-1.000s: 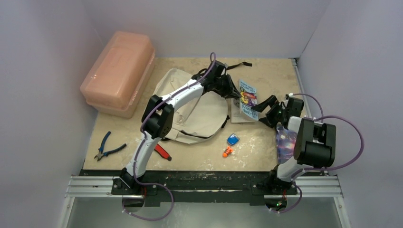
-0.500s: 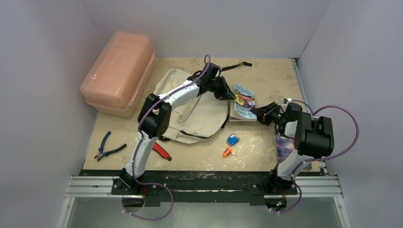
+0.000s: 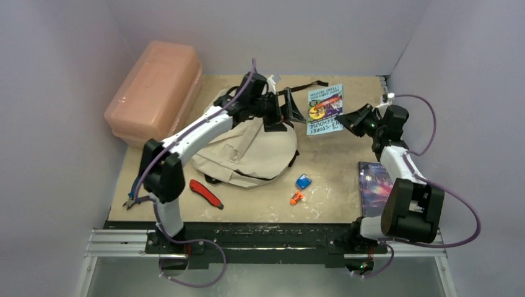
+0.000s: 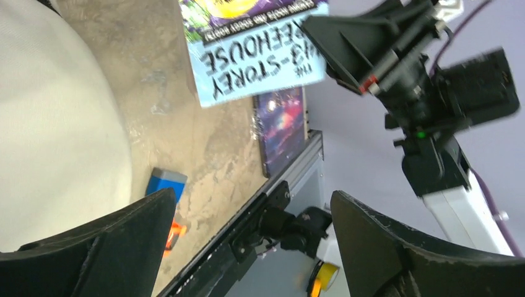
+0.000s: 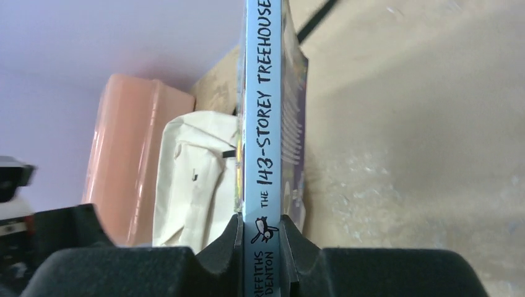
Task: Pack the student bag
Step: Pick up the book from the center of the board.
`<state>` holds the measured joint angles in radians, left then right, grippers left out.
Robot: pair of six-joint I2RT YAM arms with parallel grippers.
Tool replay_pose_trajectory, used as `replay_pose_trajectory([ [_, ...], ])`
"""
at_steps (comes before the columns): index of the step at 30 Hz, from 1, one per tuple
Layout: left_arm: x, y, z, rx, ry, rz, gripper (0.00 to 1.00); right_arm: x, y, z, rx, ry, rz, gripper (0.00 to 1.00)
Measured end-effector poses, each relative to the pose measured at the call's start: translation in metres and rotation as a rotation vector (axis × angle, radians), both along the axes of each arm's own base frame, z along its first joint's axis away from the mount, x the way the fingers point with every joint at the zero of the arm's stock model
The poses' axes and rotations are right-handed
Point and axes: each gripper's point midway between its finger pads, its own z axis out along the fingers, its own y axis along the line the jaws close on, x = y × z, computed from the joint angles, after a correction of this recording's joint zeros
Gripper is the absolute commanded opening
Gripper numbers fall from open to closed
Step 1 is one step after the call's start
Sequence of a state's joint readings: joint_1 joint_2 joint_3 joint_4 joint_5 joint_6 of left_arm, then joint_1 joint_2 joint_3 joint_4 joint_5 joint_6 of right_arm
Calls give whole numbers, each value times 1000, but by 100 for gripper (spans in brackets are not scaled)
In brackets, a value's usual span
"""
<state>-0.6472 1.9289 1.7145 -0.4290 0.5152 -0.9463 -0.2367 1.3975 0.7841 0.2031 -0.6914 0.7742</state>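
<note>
The student bag [image 3: 247,148], cream fabric with black straps, lies flat in the middle of the table. My right gripper [image 3: 348,119] is shut on the spine edge of a light-blue paperback [image 3: 325,109] and holds it above the table, to the right of the bag. In the right wrist view the book's spine [image 5: 263,124] sits clamped in that gripper [image 5: 264,232], with the bag [image 5: 192,179] beyond. My left gripper [image 3: 292,108] hangs open over the bag's far right edge, just left of the book. From the left wrist the gripper [image 4: 251,210] holds nothing, and the book [image 4: 254,55] is beyond it.
A dark purple book [image 3: 374,185] lies at the right near edge. A blue eraser [image 3: 303,182] and a small orange item [image 3: 296,198] sit in front of the bag. A red cutter [image 3: 205,193] and pliers [image 3: 133,199] lie near left. A pink plastic box [image 3: 155,93] stands far left.
My right gripper has shut on the blue book and carried it up and toward the back. My left gripper has opened and drawn back to the left, off the book.
</note>
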Motion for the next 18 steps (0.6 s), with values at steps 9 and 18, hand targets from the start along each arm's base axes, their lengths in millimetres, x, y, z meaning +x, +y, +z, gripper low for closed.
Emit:
replay_pose_trajectory([
  [9, -46, 85, 124, -127, -367, 11, 93, -17, 105, 70, -226, -203, 288, 0],
  [18, -66, 137, 161, 134, -665, -50, 93, -75, 193, 89, -322, -411, 709, 0],
])
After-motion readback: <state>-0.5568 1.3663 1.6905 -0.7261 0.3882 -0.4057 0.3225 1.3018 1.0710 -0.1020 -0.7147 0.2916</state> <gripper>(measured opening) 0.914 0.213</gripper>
